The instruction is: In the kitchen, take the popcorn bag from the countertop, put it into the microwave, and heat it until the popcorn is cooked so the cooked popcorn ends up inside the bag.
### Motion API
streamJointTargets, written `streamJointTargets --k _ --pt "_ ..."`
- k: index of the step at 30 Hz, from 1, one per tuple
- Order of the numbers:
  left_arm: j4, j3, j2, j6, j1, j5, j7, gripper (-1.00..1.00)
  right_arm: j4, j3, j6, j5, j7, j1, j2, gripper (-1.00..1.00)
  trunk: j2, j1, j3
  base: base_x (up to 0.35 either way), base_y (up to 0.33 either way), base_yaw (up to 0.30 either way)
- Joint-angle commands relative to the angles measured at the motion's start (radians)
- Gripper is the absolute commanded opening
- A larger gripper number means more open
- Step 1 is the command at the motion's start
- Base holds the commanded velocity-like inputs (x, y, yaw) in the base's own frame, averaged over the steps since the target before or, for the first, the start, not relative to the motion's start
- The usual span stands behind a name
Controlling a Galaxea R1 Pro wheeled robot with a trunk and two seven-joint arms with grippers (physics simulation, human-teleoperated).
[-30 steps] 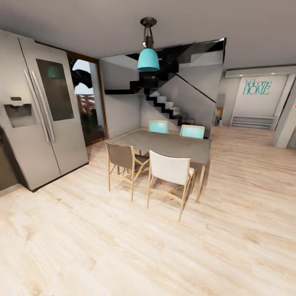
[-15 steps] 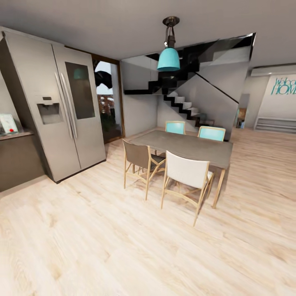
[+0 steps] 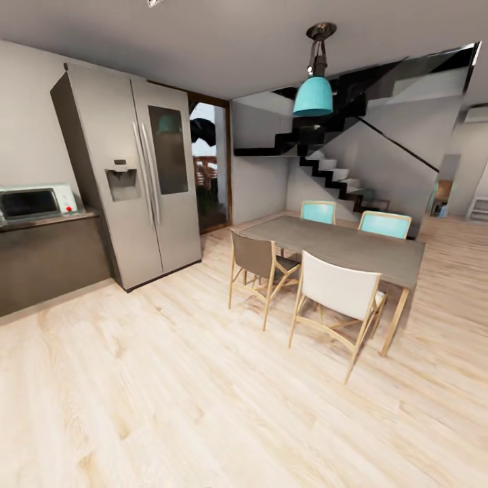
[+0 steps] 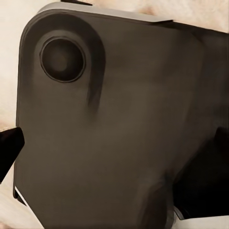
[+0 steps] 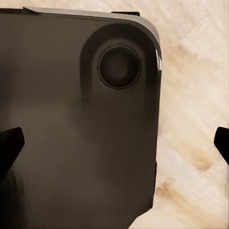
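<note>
pale wood floor (image 3: pixel 203 407) lies close by, then a table (image 3: pixel 346 247) with chairs. the microwave (image 3: pixel 34 202) sits on the countertop (image 3: pixel 47 221) far left, beside a big fridge (image 3: pixel 135 176). i cannot tell how either gripper's jaws stand

Fridge (image 3: pixel 146 183), dining table (image 3: pixel 346 247), chairs (image 3: pixel 339 295)

The room holds one microwave (image 3: pixel 30 202) on one bench (image 3: pixel 47 221), one double-door fridge (image 3: pixel 139 179), one dining table (image 3: pixel 346 245) with four chairs, two turquoise (image 3: pixel 318 211) and two pale or brown (image 3: pixel 339 293), one turquoise hanging lamp (image 3: pixel 314 95), and one staircase (image 3: pixel 335 173).
</note>
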Motion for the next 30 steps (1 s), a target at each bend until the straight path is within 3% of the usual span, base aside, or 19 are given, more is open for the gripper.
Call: streamJointTargets --k 1,30 --pt "-0.001 0.000 -0.001 -0.001 0.000 0.007 0.000 1.00 0.000 0.000 -0.004 0.000 0.000 0.000 0.000 1.00 0.000 0.000 -0.001 0.000 0.000 0.274" --pt "0.001 0.002 -0.001 -0.030 0.000 0.010 0.002 1.00 0.002 0.000 -0.034 -0.001 0.000 0.000 -0.001 1.00 0.000 0.000 -0.001 0.000 0.000 0.274"
